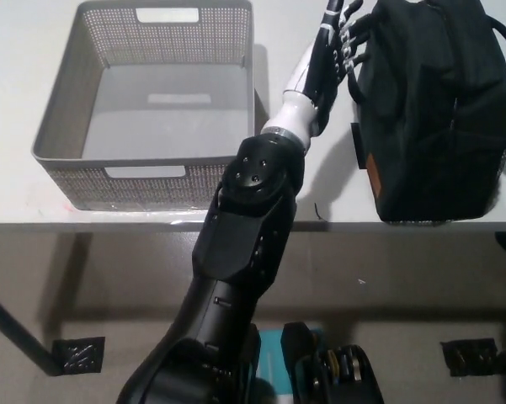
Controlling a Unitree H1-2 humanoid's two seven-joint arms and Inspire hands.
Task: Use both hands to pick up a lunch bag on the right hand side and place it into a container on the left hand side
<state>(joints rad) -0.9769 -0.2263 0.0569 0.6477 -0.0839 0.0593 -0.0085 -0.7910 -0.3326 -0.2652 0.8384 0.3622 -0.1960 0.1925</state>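
A dark green-black lunch bag [434, 114] with a black carry handle stands upright on the white table [320, 189] at the right. My white left hand [335, 38] reaches across, fingers spread and open, touching the bag's upper left side near the handle. The grey perforated basket [63, 135], holding nothing, sits at the left of the table. My black right hand barely shows at the picture's far right edge behind the bag, and its state is hidden.
The table's front edge runs across the middle of the picture, with dark floor below. A gap of bare table separates basket and bag. A small tan label [372, 168] marks the bag's front left corner.
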